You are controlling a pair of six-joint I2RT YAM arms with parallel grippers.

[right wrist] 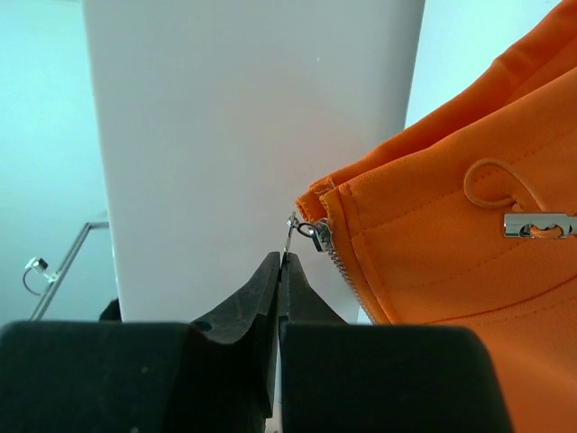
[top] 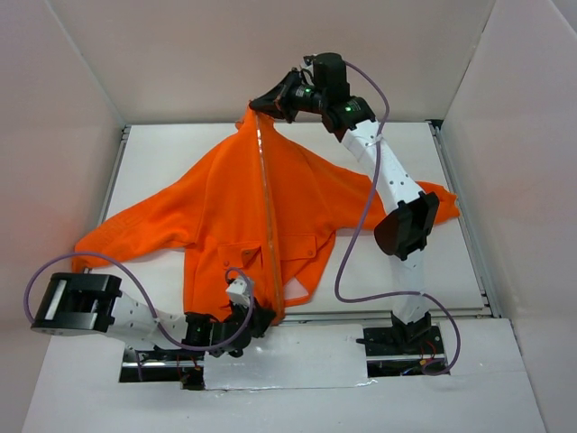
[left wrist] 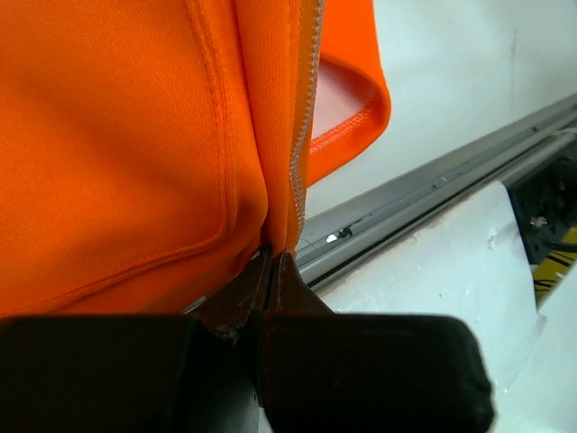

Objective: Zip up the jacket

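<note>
The orange jacket (top: pixel 234 207) lies spread on the white table, sleeves out to both sides, its zipper line (top: pixel 268 225) running from hem to collar. My left gripper (top: pixel 257 317) is shut on the jacket's hem at the bottom of the zipper; in the left wrist view its fingertips (left wrist: pixel 270 257) pinch the orange fabric (left wrist: pixel 135 135) below the zipper teeth (left wrist: pixel 302 135). My right gripper (top: pixel 261 102) is at the raised collar, shut on the metal zipper pull (right wrist: pixel 290 236), with the slider (right wrist: pixel 315 234) at the top of the collar (right wrist: pixel 433 225).
White walls enclose the table on three sides. A metal rail (left wrist: pixel 433 180) runs along the table's near edge. Purple cables (top: pixel 347 262) loop from both arms. A hanging loop and metal clip (right wrist: pixel 532 225) sit on the collar.
</note>
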